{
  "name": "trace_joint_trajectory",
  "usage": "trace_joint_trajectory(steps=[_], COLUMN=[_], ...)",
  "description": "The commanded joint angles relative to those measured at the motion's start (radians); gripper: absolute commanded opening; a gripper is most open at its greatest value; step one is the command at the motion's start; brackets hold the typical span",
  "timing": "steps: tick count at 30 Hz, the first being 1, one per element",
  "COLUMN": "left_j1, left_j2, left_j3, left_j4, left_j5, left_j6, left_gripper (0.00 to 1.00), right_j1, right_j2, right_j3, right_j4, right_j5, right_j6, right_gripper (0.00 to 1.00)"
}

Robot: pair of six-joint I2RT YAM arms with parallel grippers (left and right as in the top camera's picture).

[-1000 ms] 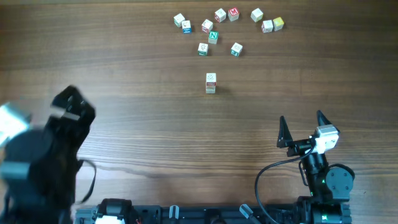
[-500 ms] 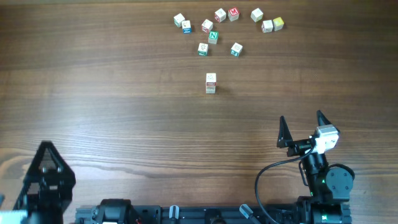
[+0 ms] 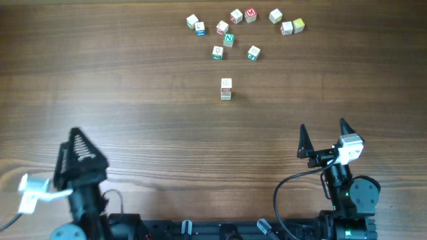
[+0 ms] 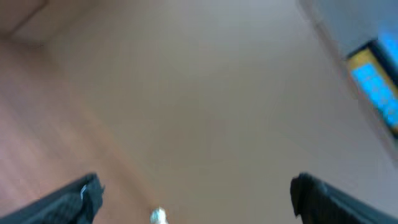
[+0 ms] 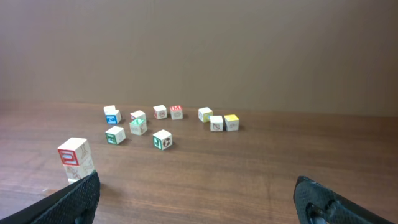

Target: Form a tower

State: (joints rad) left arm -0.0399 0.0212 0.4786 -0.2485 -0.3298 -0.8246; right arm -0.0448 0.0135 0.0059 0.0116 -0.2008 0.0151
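Observation:
The tower is a short column of two pale cubes standing mid-table, below the loose cubes. In the right wrist view the tower stands at the far left, with a red mark on one side of its top cube. My right gripper is open at the near right, well short of it and holding nothing; the right gripper frames bare wood. My left gripper hovers at the near left, far from the tower. The blurred left wrist view shows the left gripper open and empty.
Several loose cubes with green, red, blue and yellow faces are scattered along the far edge, and they appear as a cluster of cubes in the right wrist view. A small white blur sits low between the left fingers.
The left arm has moved slightly down and toward the near edge, still at the near left. The right arm, the tower and the cubes have not moved.

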Motion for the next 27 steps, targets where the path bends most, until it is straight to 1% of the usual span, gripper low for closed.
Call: trace_joint_trajectory(steps=[1,3,4,5,7,10,12,14,16,27], left_j1=[0.003,0.001,-0.002,-0.002,-0.002,-0.003,-0.003,-0.004,-0.004,-0.004], left_j2=[-0.018,-0.018,-0.018,-0.018,-0.018,-0.018,-0.018,-0.018,-0.018,-0.018], left_j3=[-0.217,-0.311,-0.359,-0.408,-0.474,-0.473,-0.473,-0.473,-0.473,-0.473], left_j4=[0.333,0.465,0.503,0.525,0.510,0.418,0.350,0.241,0.179,0.175], left_j5=[0.233,0.315,0.314,0.299,0.277,0.276,0.269,0.255,0.254,0.293], left_j6=[0.416,0.587,0.632,0.642,0.642,0.642,0.642,0.630,0.626,0.640], left_gripper=[1.00,1.00,1.00,1.00,1.00,1.00,1.00,1.00,1.00,1.00], right_j1=[-0.004,-0.004,-0.004,-0.004,-0.004,-0.004,-0.004,-0.004,-0.004,-0.004], right_j2=[-0.009,-0.009,-0.009,-0.009,-0.009,-0.009,-0.009,-0.009,-0.009,-0.009], right_j3=[-0.001,-0.001,-0.001,-0.001,-0.001,-0.001,-0.001,-0.001,-0.001,-0.001], right_j4=[0.002,0.002,0.002,0.002,0.002,0.002,0.002,0.002,0.002,0.002], right_j5=[0.010,0.010,0.010,0.010,0.010,0.010,0.010,0.010,0.010,0.010], right_j6=[0.014,0.014,0.014,0.014,0.013,0.014,0.013,0.014,0.013,0.014], right_gripper=[1.00,1.00,1.00,0.99,1.00,1.00,1.00,1.00,1.00,1.00])
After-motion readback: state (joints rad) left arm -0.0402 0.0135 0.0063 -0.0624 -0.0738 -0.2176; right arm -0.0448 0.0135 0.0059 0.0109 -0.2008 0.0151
